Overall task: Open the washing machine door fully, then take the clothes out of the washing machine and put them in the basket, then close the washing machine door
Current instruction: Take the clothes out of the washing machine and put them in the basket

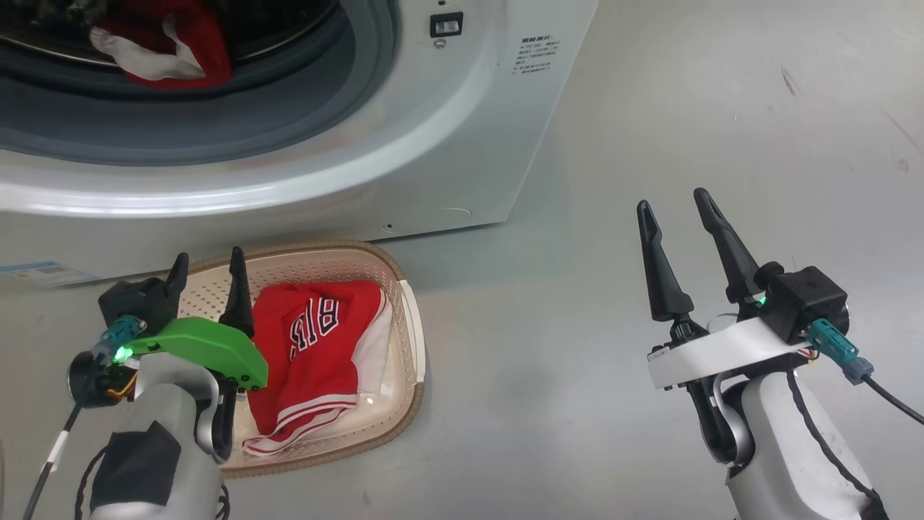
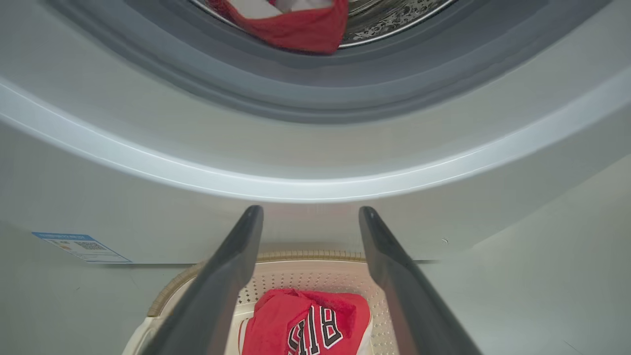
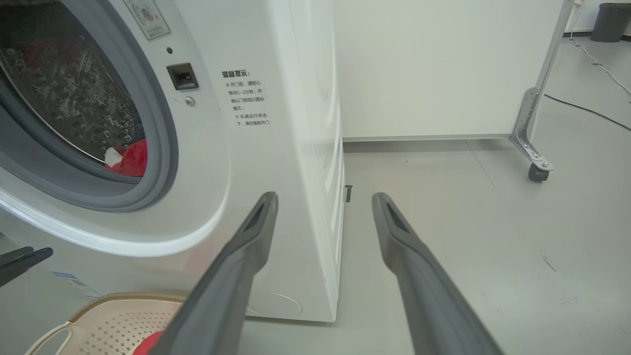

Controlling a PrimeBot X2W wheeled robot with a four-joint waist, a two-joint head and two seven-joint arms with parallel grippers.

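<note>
While both grippers stand with their fingers spread and nothing between them, the red jersey lies crumpled inside the basket, its black-and-white lettering facing up and its white stripe trim draped toward the basket's near end. In the head view the basket sits on the grey floor at about seven o'clock, just in front of the washing machine, which takes up the ten-to-twelve o'clock part of that view.

The left gripper hangs over the basket's left end, at nine o'clock from the jersey, its tips pointing toward the machine's front. Its wrist view shows the two fingers apart, with the jersey low between them at six o'clock and the blue label sticker at eight o'clock.

A second piece of clothing, a red-and-white cloth, rests at the bottom of the drum behind the grey rubber ring, at ten o'clock in the head view.

The right gripper is at four o'clock, over bare floor and well apart from the basket. Its own view has its tips aimed at the machine's front corner, with the printed text at eleven o'clock.
</note>
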